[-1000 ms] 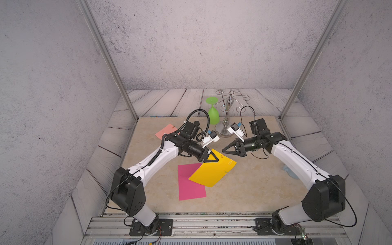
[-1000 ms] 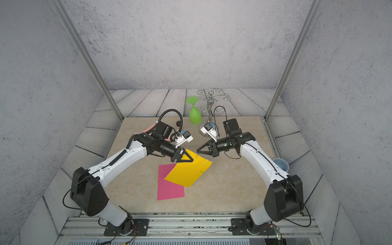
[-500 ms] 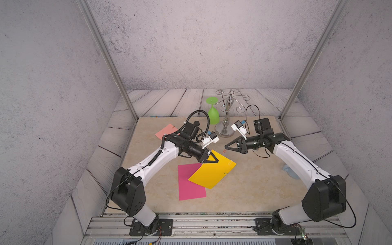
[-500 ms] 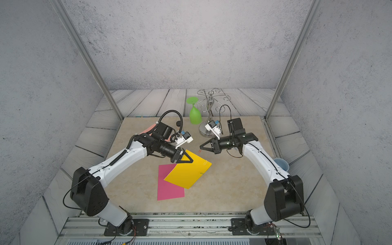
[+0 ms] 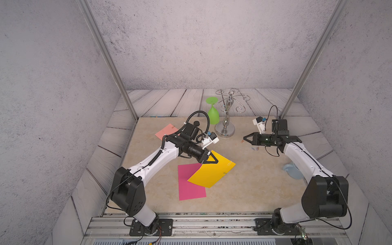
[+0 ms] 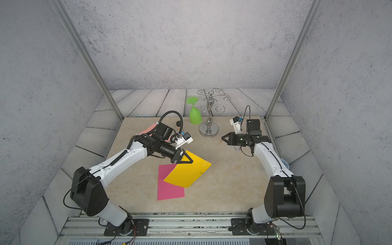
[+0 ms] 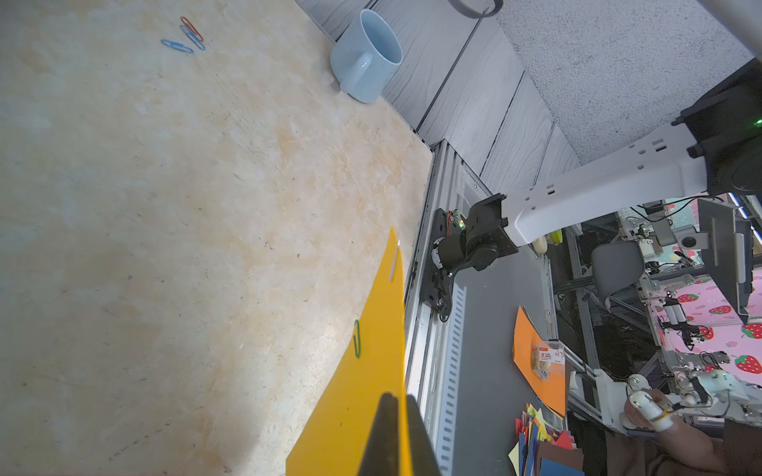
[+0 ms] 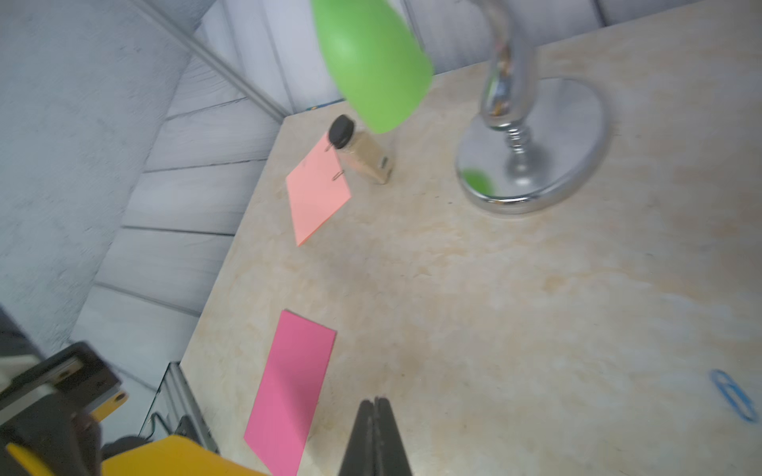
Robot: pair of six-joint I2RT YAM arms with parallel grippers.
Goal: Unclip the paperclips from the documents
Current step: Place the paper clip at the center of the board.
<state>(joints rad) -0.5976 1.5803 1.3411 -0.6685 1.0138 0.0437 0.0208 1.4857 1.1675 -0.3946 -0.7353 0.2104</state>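
I am counting three documents. At far left the salmon sheet (image 5: 166,132) is lying flat on the table (image 5: 244,191), carrying two paperclips (image 8: 337,175) on one edge, beside one black-lidded jar (image 8: 363,154). Next, the magenta sheet (image 5: 189,186) is lying flat nearer the front, with the yellow sheet (image 5: 212,175) overlapping it. My left gripper (image 5: 215,161) is clamping the yellow sheet's far corner and holding it off the table. Two clips are sitting on this sheet, a green clip (image 7: 356,338) and a pale clip (image 7: 394,263). Behind, one green glass (image 5: 213,115) is hanging upside down from one chrome stand (image 5: 225,129). My right gripper (image 5: 244,137) is hovering right of the stand, jaws pressed together. One reddish clip (image 5: 242,141) is showing at its tip, and I cannot tell whether it is pinched. Three loose clips (image 7: 193,38), one red and two blue, are lying under that arm, and one blue mug (image 7: 365,62) is sitting by the table's right edge.
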